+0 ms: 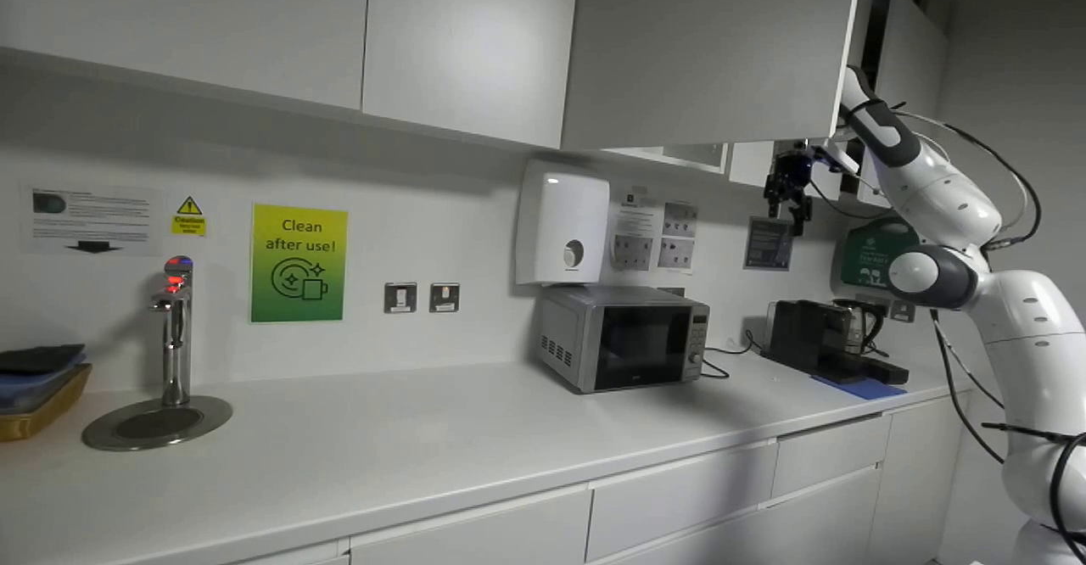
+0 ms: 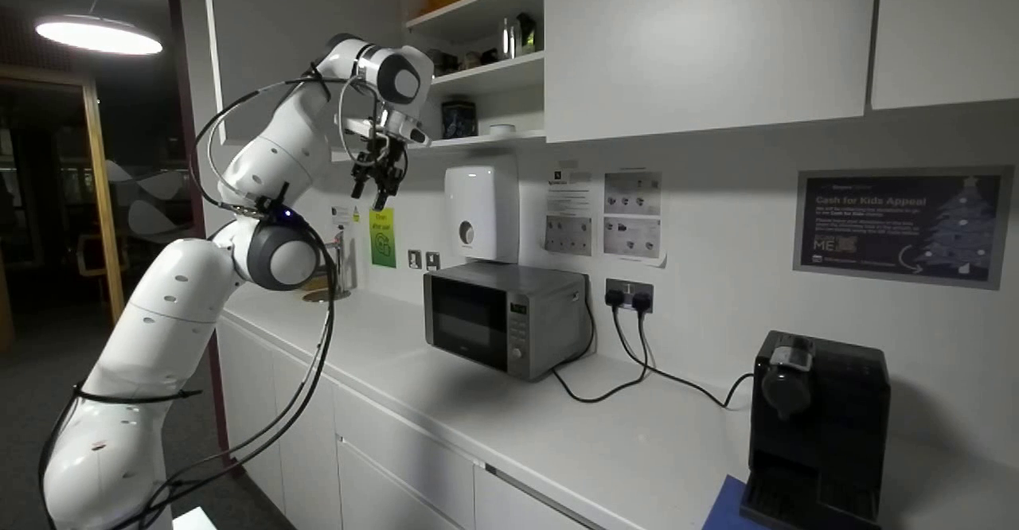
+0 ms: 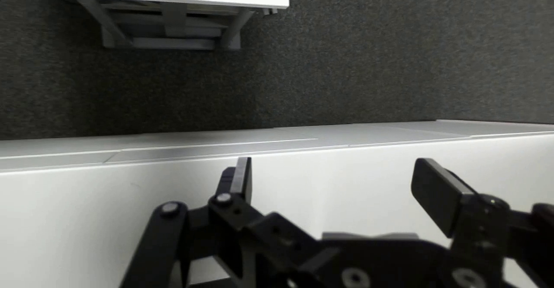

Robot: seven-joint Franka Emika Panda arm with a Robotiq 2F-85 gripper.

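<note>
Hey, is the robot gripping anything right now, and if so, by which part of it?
Nothing is held: the gripper is open, its fingers spread wide with nothing between them.

Open white wall cabinet (image 2: 513, 104), its flat door (image 1: 713, 47) swung outward.
Mounted high above the surface (image 1: 382, 438), it bares stacked shelves (image 2: 493, 73) carrying assorted items; the door hangs upright, its pale edge showing.

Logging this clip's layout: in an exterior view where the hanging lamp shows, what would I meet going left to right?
Left to right: hanging lamp, open pincer, microwave, double wall socket, black coffee machine.
</note>
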